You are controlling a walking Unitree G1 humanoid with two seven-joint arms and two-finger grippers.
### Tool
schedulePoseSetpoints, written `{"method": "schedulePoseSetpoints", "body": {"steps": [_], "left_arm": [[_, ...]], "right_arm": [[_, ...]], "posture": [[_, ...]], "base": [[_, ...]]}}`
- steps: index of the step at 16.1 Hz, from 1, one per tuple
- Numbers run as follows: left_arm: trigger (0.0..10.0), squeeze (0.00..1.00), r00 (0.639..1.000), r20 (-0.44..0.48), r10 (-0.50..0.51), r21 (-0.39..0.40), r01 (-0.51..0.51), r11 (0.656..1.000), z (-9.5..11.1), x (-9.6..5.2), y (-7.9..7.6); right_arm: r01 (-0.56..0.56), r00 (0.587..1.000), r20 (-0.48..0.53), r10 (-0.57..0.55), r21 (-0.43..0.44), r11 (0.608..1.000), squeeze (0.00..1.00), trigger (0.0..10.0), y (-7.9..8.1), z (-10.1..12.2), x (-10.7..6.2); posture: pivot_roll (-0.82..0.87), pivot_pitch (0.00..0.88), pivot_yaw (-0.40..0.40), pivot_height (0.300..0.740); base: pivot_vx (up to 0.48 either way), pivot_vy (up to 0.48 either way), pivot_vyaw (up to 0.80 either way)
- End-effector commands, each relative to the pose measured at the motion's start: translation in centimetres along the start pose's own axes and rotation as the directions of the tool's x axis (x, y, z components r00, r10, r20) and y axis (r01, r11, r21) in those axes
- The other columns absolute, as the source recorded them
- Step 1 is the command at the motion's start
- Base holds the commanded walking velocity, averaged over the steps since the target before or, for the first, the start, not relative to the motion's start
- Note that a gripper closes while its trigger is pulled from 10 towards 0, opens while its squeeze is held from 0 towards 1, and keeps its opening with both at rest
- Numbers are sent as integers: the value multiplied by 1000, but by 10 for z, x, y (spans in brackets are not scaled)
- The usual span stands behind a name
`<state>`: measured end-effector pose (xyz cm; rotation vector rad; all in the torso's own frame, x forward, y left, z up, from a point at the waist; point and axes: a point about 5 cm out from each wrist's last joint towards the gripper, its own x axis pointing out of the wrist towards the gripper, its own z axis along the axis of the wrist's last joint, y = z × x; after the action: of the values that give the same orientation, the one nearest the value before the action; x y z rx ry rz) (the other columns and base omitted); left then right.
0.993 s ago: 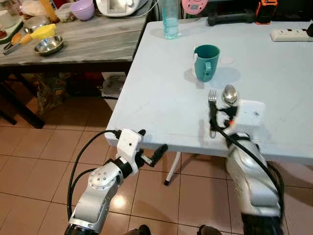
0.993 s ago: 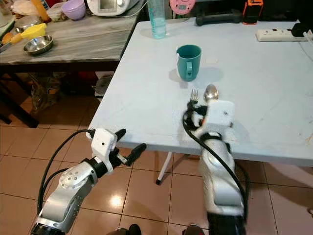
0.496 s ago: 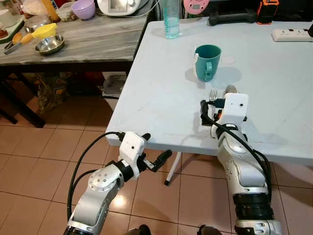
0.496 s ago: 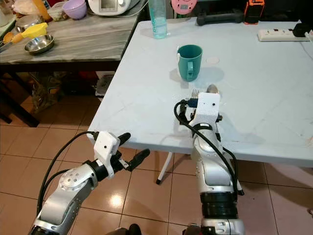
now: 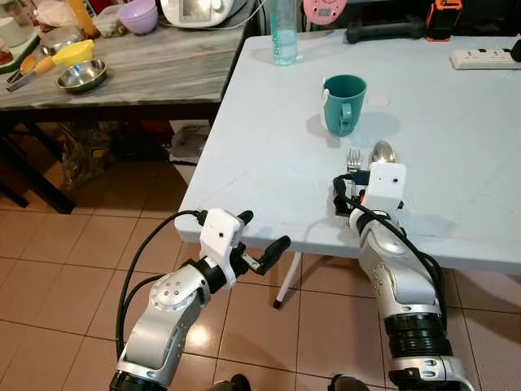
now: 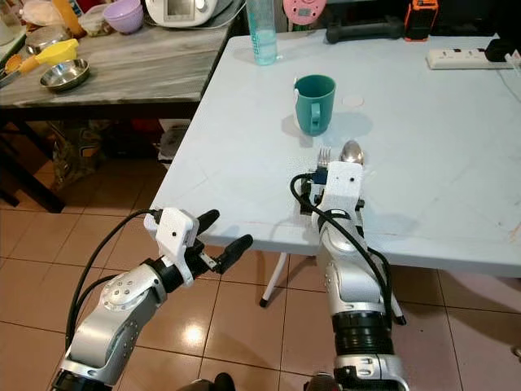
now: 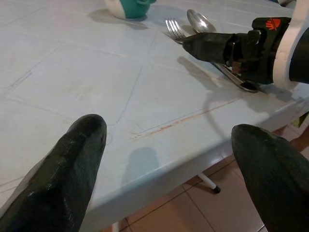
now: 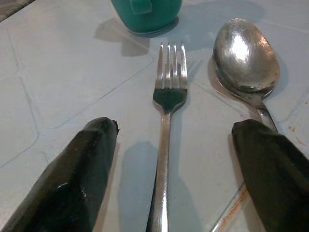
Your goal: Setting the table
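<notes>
- Lower left of the head view: the left gripper point(image 5: 262, 242) hangs off the pale blue table's point(image 5: 269, 163) front edge, black fingers spread, holding nothing.
- Centre: the right gripper point(image 8: 164, 164) rests low over the table, fingers wide apart, straddling the silver fork point(image 8: 166, 121) and shiny spoon point(image 8: 245, 60) lying side by side.
- Above them stands the teal mug point(image 5: 343, 103).

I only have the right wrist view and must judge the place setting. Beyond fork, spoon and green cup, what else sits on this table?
Observer: A clear bottle stands at the far edge and a power strip lies near the far right.
Operator: Where is the left gripper?
Observer: The left gripper hangs open just off the table's near edge, over the tiled floor.
Operator: Is the cup handle facing me?
Observer: Yes, the cup handle points toward the robot.
</notes>
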<state>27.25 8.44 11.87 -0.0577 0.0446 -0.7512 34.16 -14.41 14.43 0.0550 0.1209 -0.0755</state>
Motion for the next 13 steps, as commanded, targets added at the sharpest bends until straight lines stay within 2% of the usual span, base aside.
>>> {"method": "schedulePoseSetpoints", "body": {"steps": [1, 6, 13], "left_arm": [[10000, 0, 1000, 7, 6, 6, -6, 1000, 3, -3, 1], [10000, 0, 1000, 2, 3, 6, -3, 1000, 3, -2, 0], [10000, 0, 1000, 10, -1, 4, 1, 1000, 5, 1, 0]], "right_arm": [[-21, 998, -56, 21, 5, 1000, 0, 0, 6, -11, 1], [-35, 992, -124, 33, -13, 999, 0, 0, 5, -20, 1], [-34, 992, -125, 34, -2, 999, 0, 0, 2, -14, 4]], "posture": [[-152, 166, 149, 740], [-154, 165, 148, 740], [-161, 166, 150, 740]], "base": [[0, 0, 0], [0, 0, 0], [0, 0, 0]]}}
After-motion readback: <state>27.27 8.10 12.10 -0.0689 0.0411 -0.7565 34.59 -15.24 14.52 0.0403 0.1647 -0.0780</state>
